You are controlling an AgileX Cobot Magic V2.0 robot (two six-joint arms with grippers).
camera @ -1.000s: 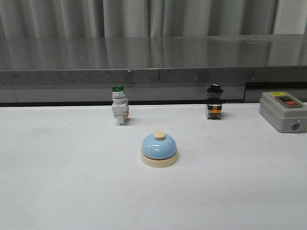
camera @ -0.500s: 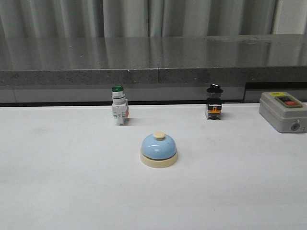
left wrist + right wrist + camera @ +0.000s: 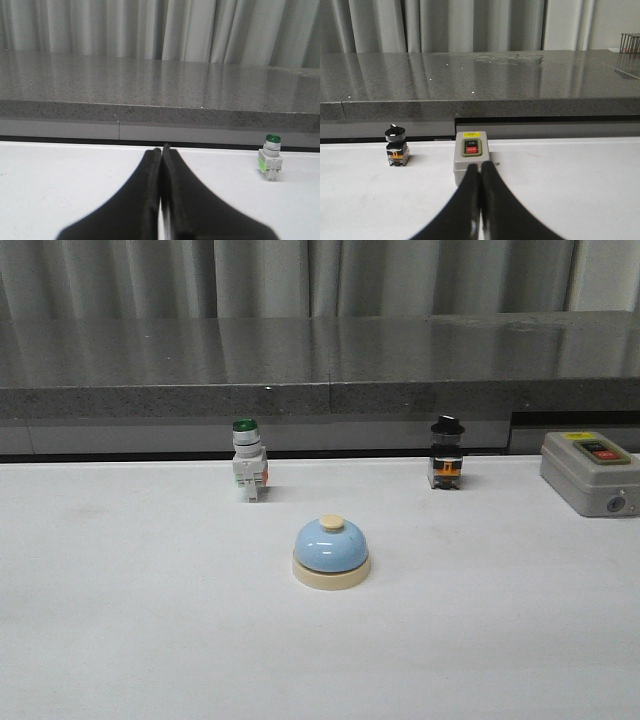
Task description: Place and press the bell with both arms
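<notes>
Table: white, wide, backed by a grey stone ledge and pale curtain. Left gripper: black, fingers pressed together with nothing between them, seen only in its wrist view, aimed at the far edge of the table. Right gripper: black, likewise closed on nothing, pointing at the box; neither arm appears in the front view. Box: grey, far right, carrying a red button marked OFF and a dark one above it, whose lettering is too small to read, under a yellow strip also illegible. Bell: light-blue dome, cream base and knob, upright at table centre, near of the switches and well apart from all. Green switch: white body, green cap, far left of centre. Black switch: black knob, orange band, far right of centre. Risks, as judged: both grippers must open before any grasp; a smooth dome may slip from the fingers if pinched high; an off-centre press may skid or tip the bell; the right arm, aimed at the box, may knock it or the black switch on its way in.
</notes>
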